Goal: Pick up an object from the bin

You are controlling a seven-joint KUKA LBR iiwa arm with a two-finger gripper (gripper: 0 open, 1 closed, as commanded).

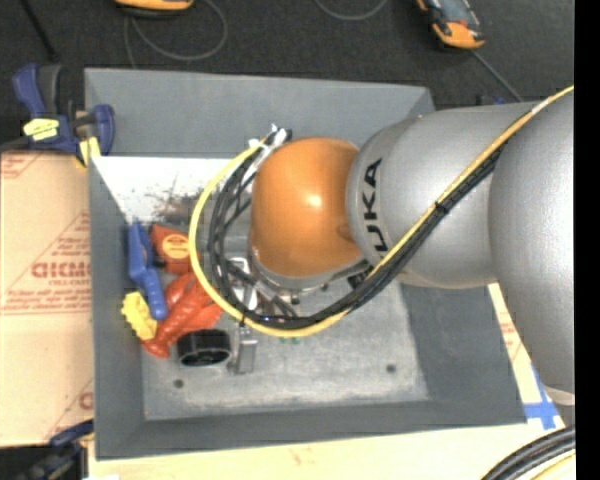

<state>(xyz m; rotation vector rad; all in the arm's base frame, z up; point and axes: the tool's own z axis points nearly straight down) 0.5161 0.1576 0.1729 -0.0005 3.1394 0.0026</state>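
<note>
Ring point(202, 348), black and thick, on the floor of the grey bin point(310, 393) toward its lower left. We see the gripper point(243, 352) just beside it on the right, as a grey metal tip below the orange cover point(300, 208) of the wrist; whether it is open or closed we cannot tell. Above and left lies a red toy point(183, 313), heaped with a yellow piece point(135, 313), a blue tool point(140, 263) and an orange piece point(170, 246). Cables point(205, 258) loop round the cover.
</note>
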